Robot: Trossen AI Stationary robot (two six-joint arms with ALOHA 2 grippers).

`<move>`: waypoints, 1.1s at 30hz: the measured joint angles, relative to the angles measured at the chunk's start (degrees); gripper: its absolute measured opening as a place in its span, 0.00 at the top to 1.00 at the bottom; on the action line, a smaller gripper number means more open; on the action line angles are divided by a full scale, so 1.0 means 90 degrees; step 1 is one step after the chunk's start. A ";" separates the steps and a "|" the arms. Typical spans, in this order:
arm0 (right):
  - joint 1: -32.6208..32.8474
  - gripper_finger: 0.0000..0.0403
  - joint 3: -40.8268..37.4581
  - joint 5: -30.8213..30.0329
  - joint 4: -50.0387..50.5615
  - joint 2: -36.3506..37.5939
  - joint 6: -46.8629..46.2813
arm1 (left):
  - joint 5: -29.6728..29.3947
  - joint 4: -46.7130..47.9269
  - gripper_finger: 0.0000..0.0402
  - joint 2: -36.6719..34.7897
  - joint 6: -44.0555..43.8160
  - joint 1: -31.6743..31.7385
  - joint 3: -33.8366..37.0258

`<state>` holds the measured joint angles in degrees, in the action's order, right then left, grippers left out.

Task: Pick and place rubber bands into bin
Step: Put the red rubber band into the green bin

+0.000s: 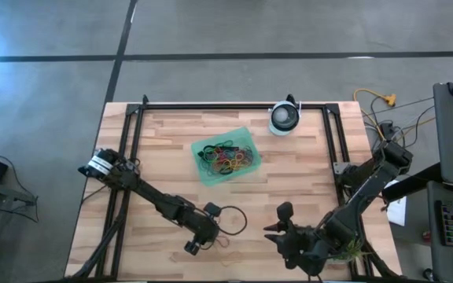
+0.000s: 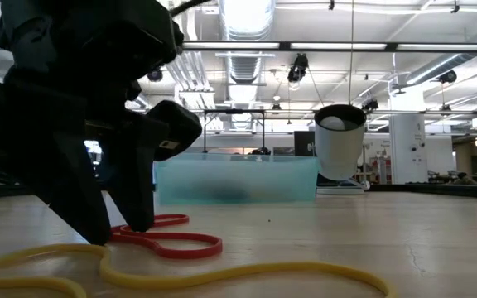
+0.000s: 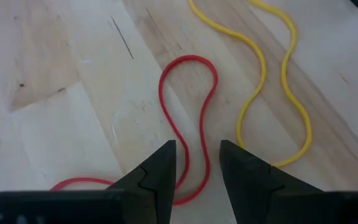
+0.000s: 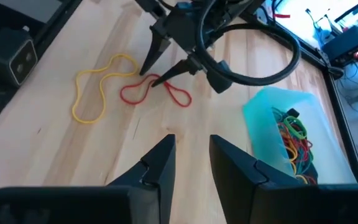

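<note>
A red rubber band (image 3: 188, 112) lies flat on the wooden table in a twisted loop, with a yellow rubber band (image 3: 272, 93) beside it. My left gripper (image 3: 197, 171) is open and points down at the table's near side; its fingertips stand either side of a strand of the red band (image 4: 157, 84), and I cannot see them touching it. The green bin (image 1: 242, 135) sits at the table's middle and holds several coloured rubber bands (image 4: 294, 140). My right gripper (image 4: 188, 168) hovers open and empty above the table's near right part.
A round white device (image 1: 284, 118) stands at the far edge behind the bin. A black cable (image 4: 272, 62) loops off the left arm over the table. Black frame rails (image 1: 132, 134) run along the table's left, far and right sides. Bare wood lies between the grippers.
</note>
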<state>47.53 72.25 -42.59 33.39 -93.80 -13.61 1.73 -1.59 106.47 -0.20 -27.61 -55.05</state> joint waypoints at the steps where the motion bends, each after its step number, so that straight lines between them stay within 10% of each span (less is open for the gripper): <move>1: 0.0000 0.77 -0.0019 -0.0002 0.0002 0.0000 -0.0023 | 0.0028 -0.0008 0.73 0.0030 -0.0058 0.0024 -0.0001; 16: -0.0002 0.80 -0.0049 0.0000 0.0000 0.0000 -0.0299 | 0.0395 0.0075 0.74 0.0350 -0.0443 0.0269 -0.0005; 33: -0.0004 0.82 -0.0078 0.0007 -0.0019 0.0000 -0.0373 | 0.0183 0.0289 0.99 0.0350 0.0088 0.0266 -0.0049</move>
<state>47.50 71.55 -42.52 33.21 -93.80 -16.96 3.38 1.01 109.62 0.60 -25.21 -55.48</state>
